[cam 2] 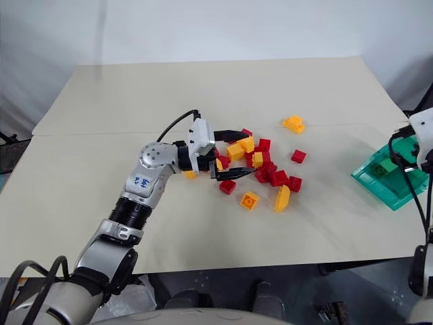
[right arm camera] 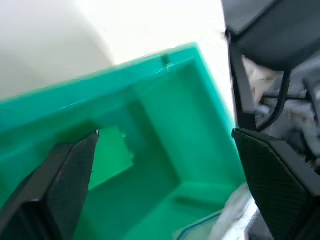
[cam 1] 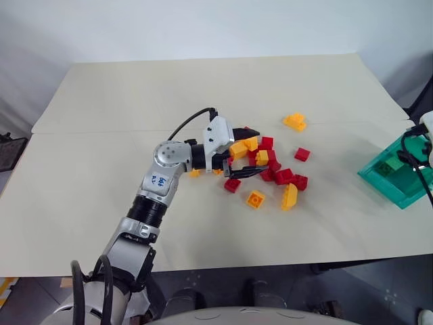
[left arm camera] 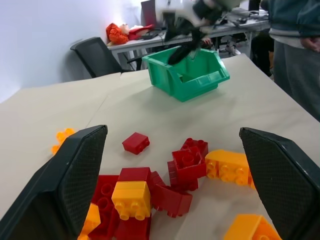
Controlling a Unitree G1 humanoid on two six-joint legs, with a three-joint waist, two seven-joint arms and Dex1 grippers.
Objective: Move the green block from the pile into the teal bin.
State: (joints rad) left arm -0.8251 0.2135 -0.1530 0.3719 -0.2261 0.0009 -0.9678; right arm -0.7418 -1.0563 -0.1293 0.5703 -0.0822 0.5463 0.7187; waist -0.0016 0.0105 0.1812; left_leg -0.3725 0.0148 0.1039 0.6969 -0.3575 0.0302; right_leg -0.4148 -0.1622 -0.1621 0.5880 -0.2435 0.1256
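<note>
Black office chair (left arm camera: 97,57), cluttered desk (left arm camera: 150,40)

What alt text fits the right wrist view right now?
The right gripper, fingers spread wide and holding nothing, hangs over the open teal bin, with the green block inside it beside one fingertip.

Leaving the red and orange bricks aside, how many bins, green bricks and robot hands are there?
Teal bin: 1
Green block, in the bin: 1
Robot hands: 2, the left hand and the right hand
Total: 4
</note>
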